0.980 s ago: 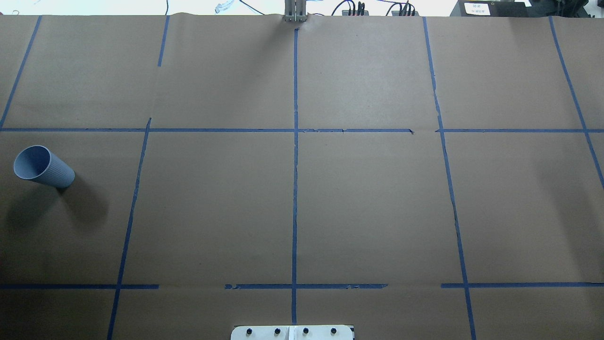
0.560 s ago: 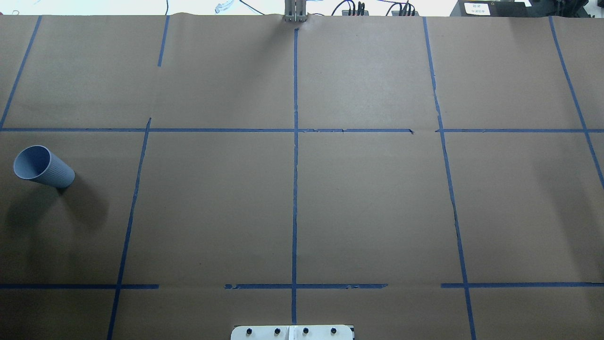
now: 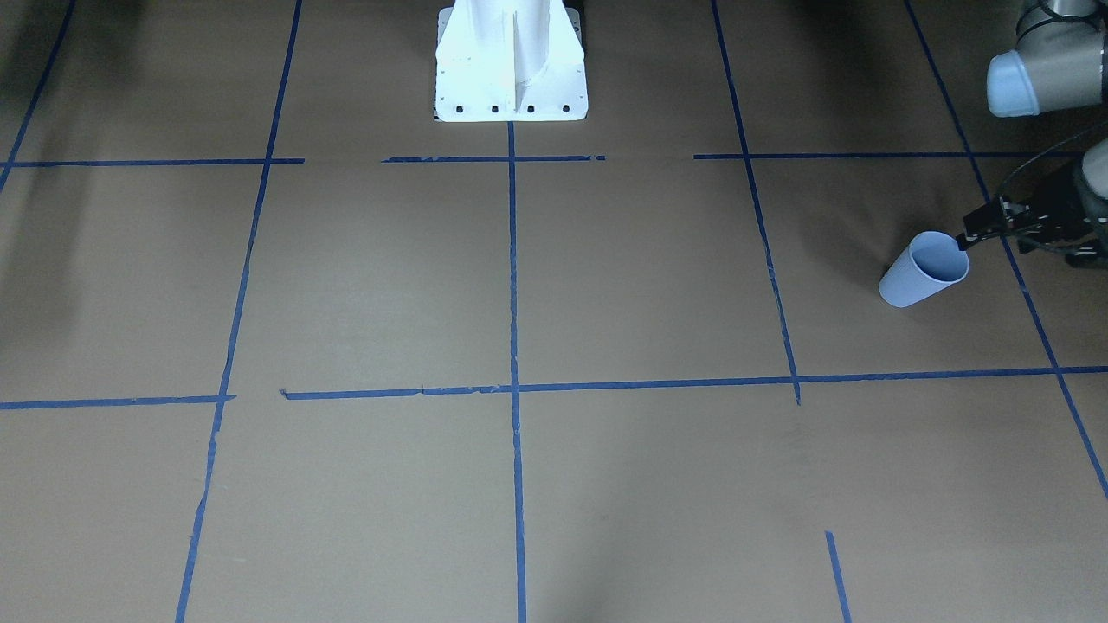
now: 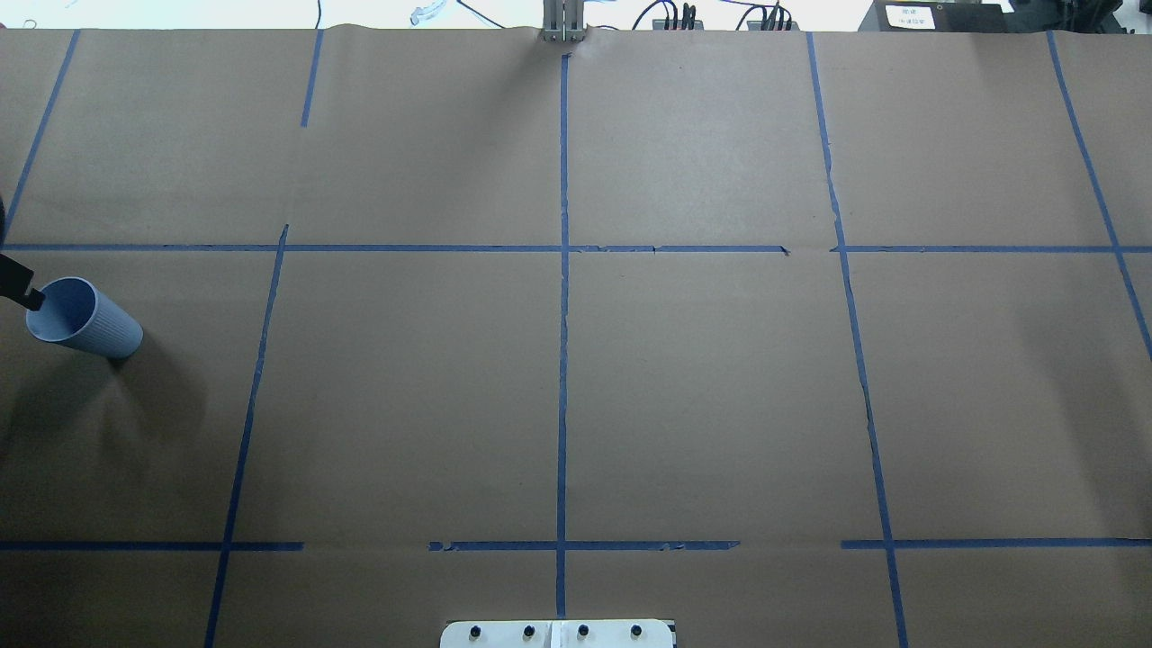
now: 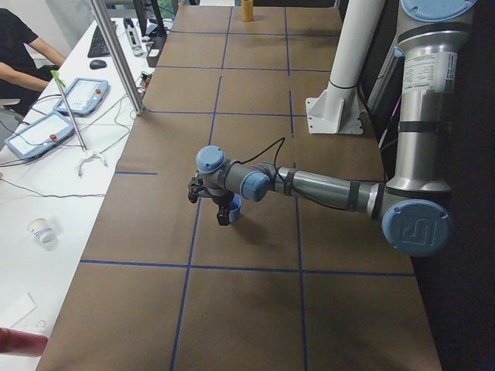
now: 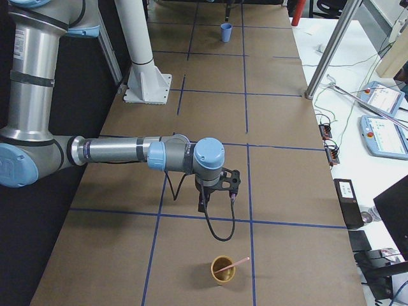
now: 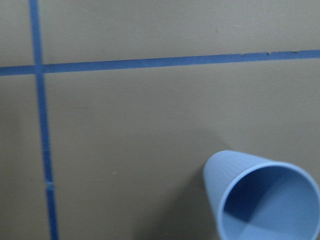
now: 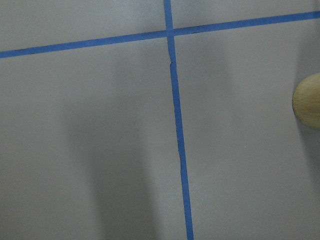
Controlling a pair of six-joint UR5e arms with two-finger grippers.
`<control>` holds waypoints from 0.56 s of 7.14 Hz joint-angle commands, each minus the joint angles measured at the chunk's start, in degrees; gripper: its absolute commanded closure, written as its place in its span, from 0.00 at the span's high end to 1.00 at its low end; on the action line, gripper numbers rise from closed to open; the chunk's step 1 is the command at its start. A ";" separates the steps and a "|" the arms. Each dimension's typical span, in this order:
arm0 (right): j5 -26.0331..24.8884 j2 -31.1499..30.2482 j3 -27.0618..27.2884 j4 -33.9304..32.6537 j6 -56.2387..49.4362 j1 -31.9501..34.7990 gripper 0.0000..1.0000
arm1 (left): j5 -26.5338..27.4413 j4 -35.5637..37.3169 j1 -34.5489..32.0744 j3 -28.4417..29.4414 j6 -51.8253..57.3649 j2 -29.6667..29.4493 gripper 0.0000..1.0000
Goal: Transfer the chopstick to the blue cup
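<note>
The blue cup stands at the table's far left; it also shows in the front view and, empty, in the left wrist view. My left gripper hangs just beside the cup's rim, at the overhead view's left edge; it is open. One pinkish chopstick leans in a tan cup at the table's right end. My right gripper hovers short of that cup; it is open. The tan cup's edge shows in the right wrist view.
Brown paper with blue tape lines covers the table. The white robot base stands at the near middle edge. Tablets and cables lie on a side table beyond the far edge.
My left gripper has come into the overhead view at its left edge, beside the blue cup's rim. The cup has not moved.
</note>
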 commanded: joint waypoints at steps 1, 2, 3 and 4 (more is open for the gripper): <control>0.04 -0.01 -0.04 0.00 0.08 0.00 1.00 | -0.05 -0.22 1.90 2.86 -1.32 -1.93 0.95; 0.04 -0.01 -0.04 0.00 -0.09 -0.09 1.00 | -0.13 -0.22 2.25 3.83 -1.32 -2.46 0.79; 0.04 0.08 -0.04 0.00 -0.01 -0.09 1.00 | -0.31 -0.22 2.25 3.84 -1.49 -2.55 0.45; 0.04 0.08 -0.04 0.00 -0.01 -0.09 1.00 | -0.40 -0.13 2.34 3.84 -1.58 -2.55 0.18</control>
